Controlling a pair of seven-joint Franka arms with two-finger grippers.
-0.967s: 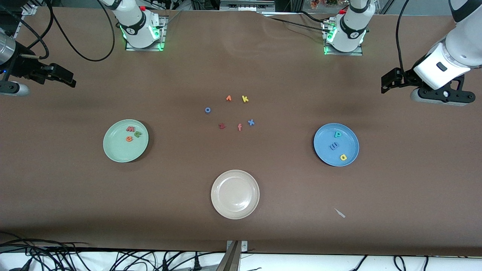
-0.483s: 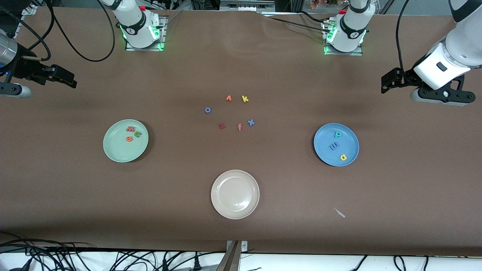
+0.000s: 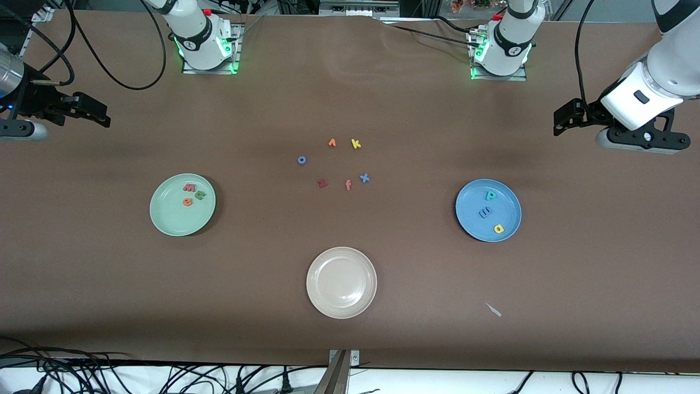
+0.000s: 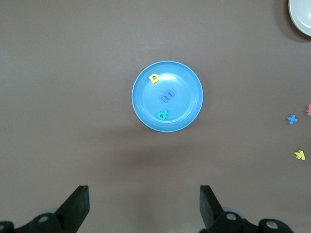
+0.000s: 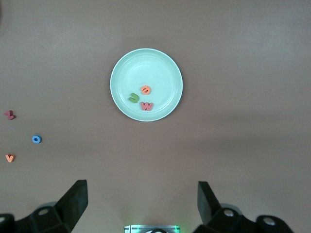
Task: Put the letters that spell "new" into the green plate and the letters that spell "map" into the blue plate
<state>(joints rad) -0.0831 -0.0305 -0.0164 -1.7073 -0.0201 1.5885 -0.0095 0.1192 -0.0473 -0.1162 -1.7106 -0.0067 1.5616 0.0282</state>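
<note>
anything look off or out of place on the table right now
Only a small pale scrap lying on the bare table, nearer the front camera than the blue plate; what it is I cannot tell. The letters sit inside the blue plate and the green plate, nothing spilled.

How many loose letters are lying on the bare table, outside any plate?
6, clustered mid-table: orange letter and yellow k nearest the bases, blue o toward the right arm's end, then dark red z, salmon f, blue x. None seem hidden.

White rounded arm links, black joint bands, black grippers; bases (image 3: 208,44) glowing green on metal mounts, red buttons, loose black cables (image 3: 109,65).
</note>
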